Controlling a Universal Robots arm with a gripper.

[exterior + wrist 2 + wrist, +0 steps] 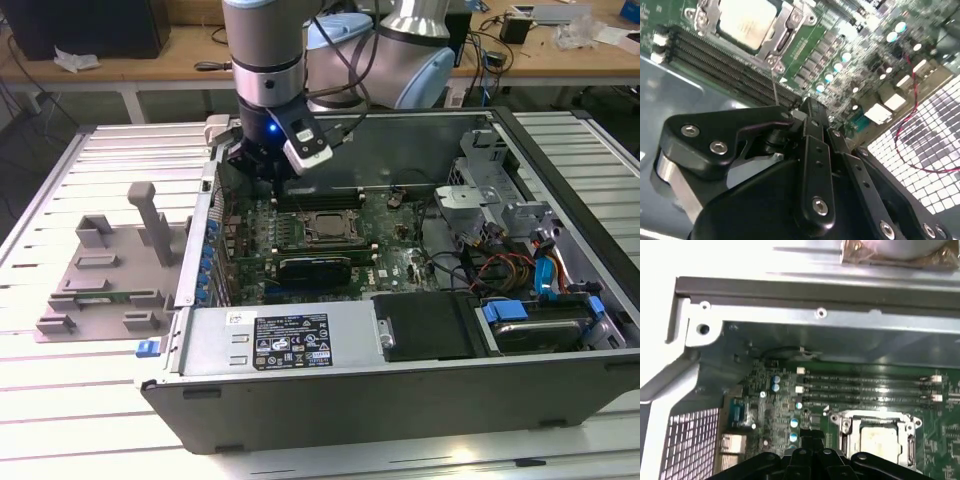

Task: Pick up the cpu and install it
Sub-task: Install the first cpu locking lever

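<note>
gripper (807, 106): while it hung over the motherboard (395, 235) at the exterior view's left, its fingers were pressed together, empty.
cpu (879, 440): lay flat in the socket (847, 426), near the gripper, not touching.
case (400, 345): open.
tray (100, 270): on the table (60, 420), at the exterior view's left of the case.

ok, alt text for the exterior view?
The arm's claw hangs inside the open computer case, above the motherboard just beside the cpu lying in its socket. A grey tray with upright posts lies outside the case, at the exterior view's left.
</note>
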